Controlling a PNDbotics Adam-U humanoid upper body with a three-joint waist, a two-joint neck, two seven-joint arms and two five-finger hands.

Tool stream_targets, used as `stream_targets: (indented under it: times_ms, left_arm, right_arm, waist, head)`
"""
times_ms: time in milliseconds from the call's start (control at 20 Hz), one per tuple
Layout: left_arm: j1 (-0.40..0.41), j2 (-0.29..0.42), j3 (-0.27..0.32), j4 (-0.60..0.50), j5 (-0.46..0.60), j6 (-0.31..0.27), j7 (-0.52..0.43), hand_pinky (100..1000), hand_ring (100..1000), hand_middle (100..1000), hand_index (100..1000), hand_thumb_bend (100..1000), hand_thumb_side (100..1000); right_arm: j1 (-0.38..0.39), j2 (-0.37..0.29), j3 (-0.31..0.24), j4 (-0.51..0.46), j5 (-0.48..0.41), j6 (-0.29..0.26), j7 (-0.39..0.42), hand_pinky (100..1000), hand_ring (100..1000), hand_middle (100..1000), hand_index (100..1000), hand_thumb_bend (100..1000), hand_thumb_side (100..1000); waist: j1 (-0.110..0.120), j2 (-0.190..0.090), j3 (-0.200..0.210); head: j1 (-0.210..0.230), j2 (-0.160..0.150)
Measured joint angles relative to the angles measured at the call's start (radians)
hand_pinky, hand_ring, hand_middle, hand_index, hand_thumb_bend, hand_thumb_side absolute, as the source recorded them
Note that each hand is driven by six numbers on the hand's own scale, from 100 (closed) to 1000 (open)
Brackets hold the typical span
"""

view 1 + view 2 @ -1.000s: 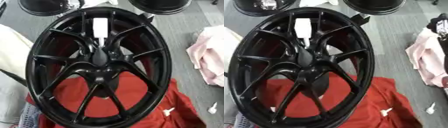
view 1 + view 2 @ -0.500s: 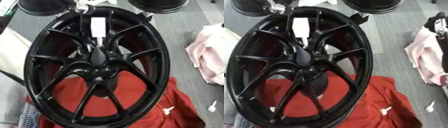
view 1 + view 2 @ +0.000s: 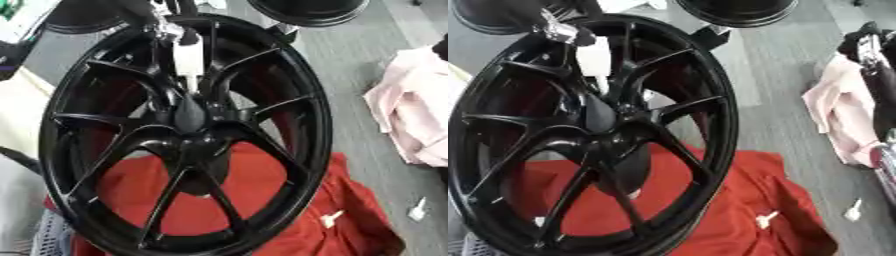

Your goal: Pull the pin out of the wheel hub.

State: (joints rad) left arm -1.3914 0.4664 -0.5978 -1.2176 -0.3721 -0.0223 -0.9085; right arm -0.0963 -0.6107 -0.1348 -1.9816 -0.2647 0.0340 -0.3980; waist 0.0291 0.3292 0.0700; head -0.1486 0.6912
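Left hand point(image 3: 560, 31), black with silver joints, comes in from the upper left. One second ago it was already in view, beyond the rim. Half a second ago it showed over the top of the rim. Now it is lower, inside the rim line, at the upper end of the white oblong pin point(image 3: 594, 57). The whole picture has also shifted, so the head has moved.

Hand against pin: the silver part touches or just overlaps the pin's top end. I cannot tell whether the fingers are closed round the pin or only laid against it.

Pin position is unchanged in the wheel. It lies between two upper spokes, lower end pointing at the hub centre and upper end near the rim.

The large black multi-spoke wheel hub point(image 3: 319, 115) stands tilted, its lower part on a crumpled red cloth point(image 3: 289, 220).

Right hand point(image 3: 883, 150): a black and silver part shows at the right edge of the right eye view, well apart from the wheel. State cannot be told.

Pale pink fabric point(image 3: 411, 115) lies to the right on the grey floor point(image 3: 350, 65).
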Motion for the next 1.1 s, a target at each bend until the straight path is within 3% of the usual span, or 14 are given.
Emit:
stream_targets:
  times_ms: [600, 1100]
  left_arm:
    - [0.037, 0.044, -0.014, -0.074, -0.032, 0.044, 0.001, 945, 910, 835, 940, 470, 756]
    - [0.064, 0.059, -0.014, -0.097, -0.056, 0.071, 0.000, 943, 913, 848, 946, 436, 735]
  right_arm:
    - [0.000, 0.009, 0.001, 0.000, -0.002, 0.003, 0.000, 813, 683, 558, 601, 100, 647]
    - [0.000, 0.019, 0.001, 0.000, -0.002, 0.005, 0.000, 814, 681, 556, 599, 100, 657]
  waist:
    - [0.003, 0.004, 0.004]
    - [0.003, 0.011, 0.000]
  head:
    - [-0.012, 0.002]
    - [-0.013, 0.002]
